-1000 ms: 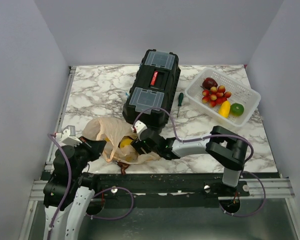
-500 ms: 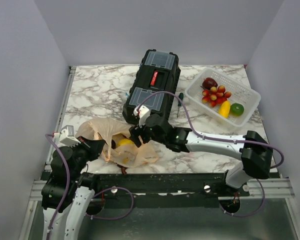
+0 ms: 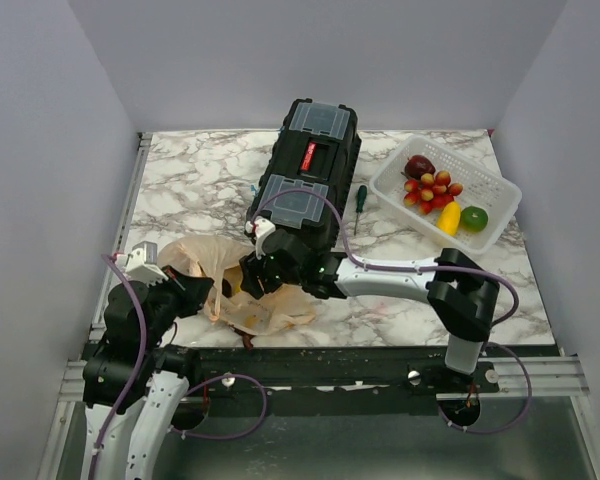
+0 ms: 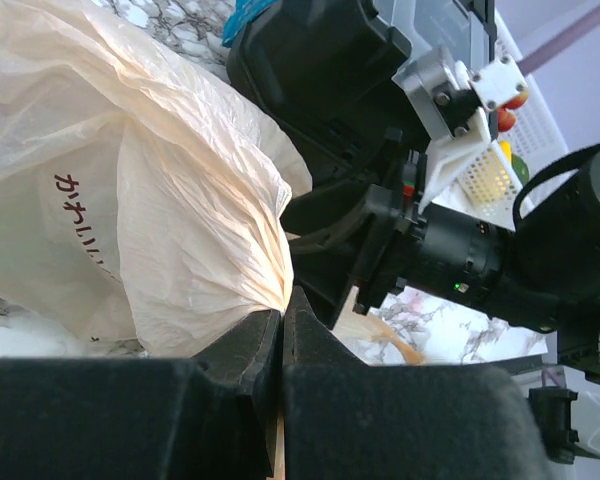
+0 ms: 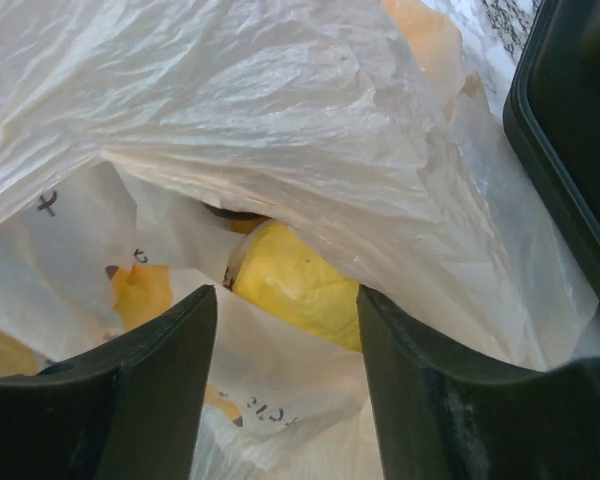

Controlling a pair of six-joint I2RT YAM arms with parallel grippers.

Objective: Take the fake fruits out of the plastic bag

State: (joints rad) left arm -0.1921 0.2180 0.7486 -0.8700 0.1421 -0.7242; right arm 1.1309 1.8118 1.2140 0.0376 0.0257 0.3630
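Observation:
The plastic bag lies crumpled at the near left of the table. My left gripper is shut on a fold of the bag at its near edge, the fingers pressed together on the film. My right gripper is open at the bag's mouth. In the right wrist view a yellow fruit lies inside the bag, just ahead of my open right gripper. A dark purple fruit, a grape cluster, a yellow fruit and a green fruit lie in the white basket.
A black toolbox stands just behind the bag and my right arm. A green-handled screwdriver lies between the toolbox and the basket. The right arm crosses close in front of my left gripper.
My right gripper has swung left and now covers the bag's mouth and most of the yellow fruit from above. The left gripper has kept its hold on the bag.

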